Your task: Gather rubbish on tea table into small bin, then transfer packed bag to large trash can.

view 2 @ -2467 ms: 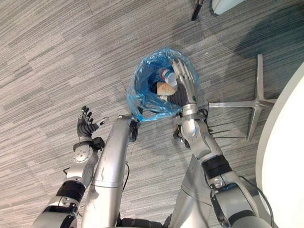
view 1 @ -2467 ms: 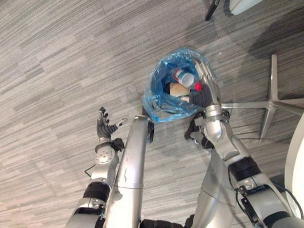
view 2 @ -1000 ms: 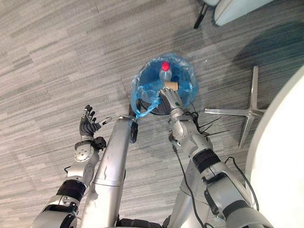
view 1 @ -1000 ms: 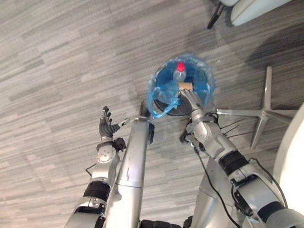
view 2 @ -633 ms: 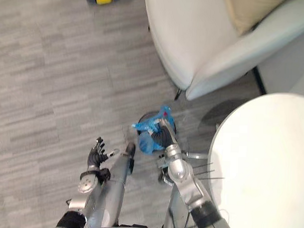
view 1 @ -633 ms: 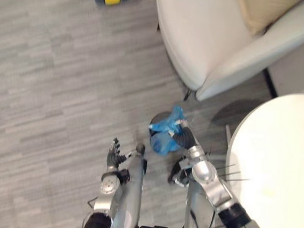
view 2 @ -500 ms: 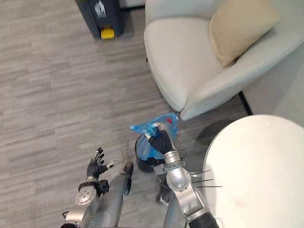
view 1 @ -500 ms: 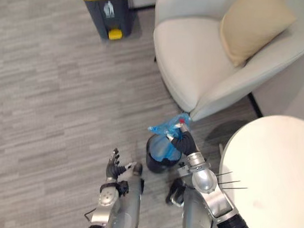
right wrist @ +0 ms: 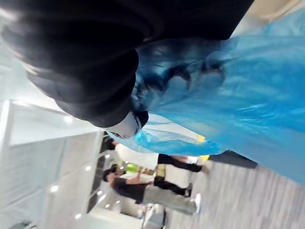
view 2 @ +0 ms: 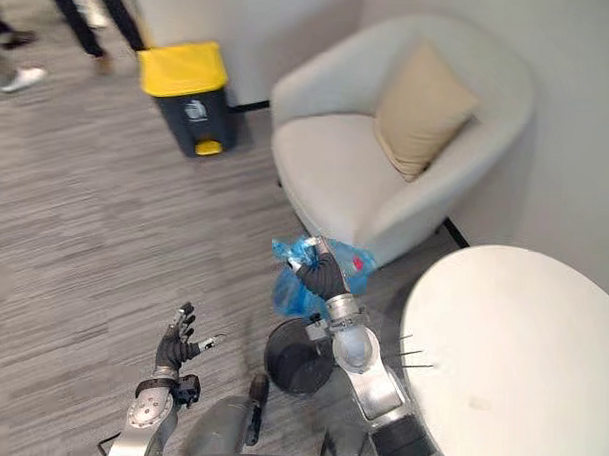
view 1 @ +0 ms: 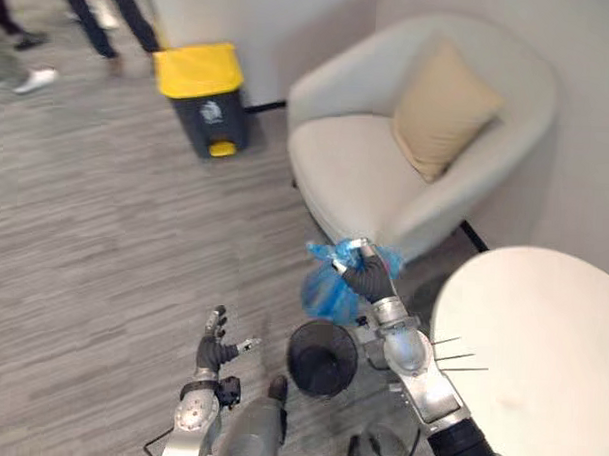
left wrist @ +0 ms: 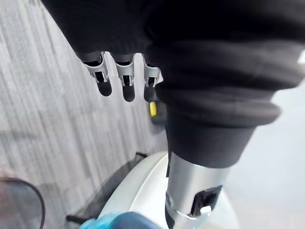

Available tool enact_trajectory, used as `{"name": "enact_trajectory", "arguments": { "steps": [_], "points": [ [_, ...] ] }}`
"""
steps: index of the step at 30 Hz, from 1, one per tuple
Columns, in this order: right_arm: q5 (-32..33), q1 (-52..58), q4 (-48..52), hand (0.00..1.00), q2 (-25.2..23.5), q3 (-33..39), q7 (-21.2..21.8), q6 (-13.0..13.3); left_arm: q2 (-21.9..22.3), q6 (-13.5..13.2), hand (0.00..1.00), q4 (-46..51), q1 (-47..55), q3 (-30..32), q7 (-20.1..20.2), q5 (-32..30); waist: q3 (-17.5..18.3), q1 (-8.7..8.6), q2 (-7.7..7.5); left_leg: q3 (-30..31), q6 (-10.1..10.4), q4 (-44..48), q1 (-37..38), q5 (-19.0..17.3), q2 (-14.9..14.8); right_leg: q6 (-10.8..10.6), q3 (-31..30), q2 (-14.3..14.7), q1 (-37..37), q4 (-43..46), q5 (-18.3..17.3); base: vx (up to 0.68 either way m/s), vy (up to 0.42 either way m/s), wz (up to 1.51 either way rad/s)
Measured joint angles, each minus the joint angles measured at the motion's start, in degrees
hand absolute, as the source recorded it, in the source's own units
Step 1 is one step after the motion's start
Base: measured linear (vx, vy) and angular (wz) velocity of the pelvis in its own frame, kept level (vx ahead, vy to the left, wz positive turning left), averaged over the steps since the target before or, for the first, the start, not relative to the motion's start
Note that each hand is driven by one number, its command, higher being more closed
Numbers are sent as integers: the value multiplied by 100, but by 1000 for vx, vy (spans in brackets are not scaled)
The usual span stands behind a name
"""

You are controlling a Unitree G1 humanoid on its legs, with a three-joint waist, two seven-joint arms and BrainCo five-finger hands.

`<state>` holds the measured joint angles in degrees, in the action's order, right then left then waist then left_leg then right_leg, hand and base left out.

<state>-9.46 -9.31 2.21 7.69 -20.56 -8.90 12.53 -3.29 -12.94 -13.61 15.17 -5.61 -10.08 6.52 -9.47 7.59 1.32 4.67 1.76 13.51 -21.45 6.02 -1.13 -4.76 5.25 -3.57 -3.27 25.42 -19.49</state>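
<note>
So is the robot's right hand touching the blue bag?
Touching. In the left eye view the right hand is curled round the bunched top of the blue bag.

The packed bag (view 1: 330,287), crinkled translucent blue plastic bunched at its neck, hangs just above the small bin (view 1: 322,359), clear of its rim, with the neck clenched in the fingers of the right hand (view 1: 367,279). The small bin is dark and round, upright on the floor. The large trash can (view 1: 202,102), dark grey with a yellow lid down, stands well beyond the bin to its left. The round white worktop (view 1: 531,346) lies just right of the bin.
</note>
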Motion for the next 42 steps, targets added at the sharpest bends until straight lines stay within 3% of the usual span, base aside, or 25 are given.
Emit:
{"name": "enact_trajectory", "arguments": {
  "steps": [1, 2, 3, 4, 5, 6, 7, 10, 11, 13, 14, 17, 22, 28, 33, 34, 42],
  "points": [
    [17, -79, 0, 100, 35, 21, -18, 0, 34, -7, 0, 84, 44, -63, 9, 7, -24, 6, 40, 40, 34, -138, -17, 149, -29, 133, 20, 70, 56, -219, -47, -398, -84, 35],
    [62, -214, -33, 100, 148, 62, -112, -3, 94, -2, 0, 136, 96, -217, 14, 12, -105, -37, 216, 222, 122, -440, 21, 475, -113, 314, 157, 240, 108, -353, -28, -532, -103, 44],
    [110, -280, -91, 100, 212, 105, -117, -18, 93, 5, 0, 339, 152, -397, 28, 21, -143, -74, 334, 333, 299, -867, 173, 480, -233, 443, 331, 344, 39, -259, 52, -533, -82, 57],
    [126, -265, -98, 100, 225, 160, -114, -41, 77, 6, 0, 420, 148, -468, 54, 28, -138, -79, 312, 269, 397, -946, 180, 163, -244, 499, 442, 260, 16, -255, 91, -510, -62, 76],
    [242, -280, -114, 100, 235, 293, -111, -55, 54, 6, 0, 597, 53, -543, 132, 38, -188, -128, 78, -27, 229, -508, -52, -57, -154, 589, 610, 3, -116, -263, 142, -354, -41, 79],
    [352, -340, -115, 100, 217, 398, -111, -58, 19, -22, 0, 754, -31, -552, 150, 37, -178, -181, -18, -256, 14, 285, -254, -208, -49, 608, 708, -200, -256, -303, 296, -334, -46, 71],
    [437, -385, -114, 100, 218, 395, -108, -57, -5, -37, 0, 814, -53, -538, 155, 43, -159, -209, -22, -340, -56, 660, -295, -302, -59, 555, 720, -260, -286, -351, 398, -282, -1, 37],
    [677, -433, -115, 100, 291, 385, -91, -52, -71, -125, 0, 901, -184, -518, 178, 48, -25, -253, 188, -315, -19, 1543, 250, -1007, -416, 474, 724, -265, -397, -713, 849, -221, 122, 9],
    [730, -444, -115, 100, 323, 397, -86, -52, -105, -142, 0, 893, -302, -552, 169, 47, 26, -310, 267, -321, 73, 1295, 565, -1182, -489, 436, 730, -265, -397, -860, 918, -131, 151, 27],
    [789, -567, -118, 100, 421, 431, -33, -51, -207, -157, 0, 829, -688, -672, 130, -5, 132, -465, 427, -349, 334, -161, 1259, -1241, -568, 236, 831, -246, -427, -1200, 1201, -141, 207, 32],
    [840, -578, -118, 100, 371, 461, 52, -50, -360, -162, 0, 769, -928, -828, 119, -54, 146, -528, 282, -374, 403, -522, 1333, -1004, -463, 180, 796, -323, -420, -1364, 1368, -122, 214, 15],
    [962, -693, -102, 100, 208, 349, 287, -52, -723, -159, 0, 608, -1189, -1096, 125, -296, 278, -525, 35, -555, 279, -676, 1435, -877, -281, -15, 620, -396, -232, -1908, 1838, -55, 202, -17],
    [1246, -1181, 166, 100, 117, -218, 580, -51, -811, -138, 0, 484, -1416, -1240, 123, -514, 349, -522, -70, -930, 237, -724, 1610, -851, -178, -62, 213, -453, -70, -2384, 2249, -63, 110, -35],
    [1753, -1327, 171, 100, 60, -558, 844, -52, -808, -65, 0, 181, -1698, -1501, 132, -559, 398, -589, -110, -1033, 202, -765, 1747, -816, -276, 7, 38, -315, -11, -2477, 2376, -81, -20, -19],
    [2140, -1336, 188, 100, 62, -1007, 1043, -69, -814, 15, 0, -125, -2131, -1504, 46, -916, 443, -656, -166, -1120, 296, -970, 1822, -689, -383, 95, -71, -166, -4, -2654, 2512, -62, -50, -11],
    [2157, -1338, 188, 100, 61, -1109, 1043, -75, -811, 24, 100, -161, -2206, -1503, -4, -960, 446, -660, -171, -1130, 305, -970, 1822, -684, -395, 108, -86, -141, -1, -2682, 2535, -53, -59, -9],
    [2540, -1338, 165, 100, -5, -1573, 1151, -185, -620, 144, 100, -328, -2540, -1526, -358, -1406, 471, -667, -200, -1129, 409, -1132, 1896, -574, -538, 189, -101, 31, 22, -2775, 2617, -6, -38, -3]
  ]
}}
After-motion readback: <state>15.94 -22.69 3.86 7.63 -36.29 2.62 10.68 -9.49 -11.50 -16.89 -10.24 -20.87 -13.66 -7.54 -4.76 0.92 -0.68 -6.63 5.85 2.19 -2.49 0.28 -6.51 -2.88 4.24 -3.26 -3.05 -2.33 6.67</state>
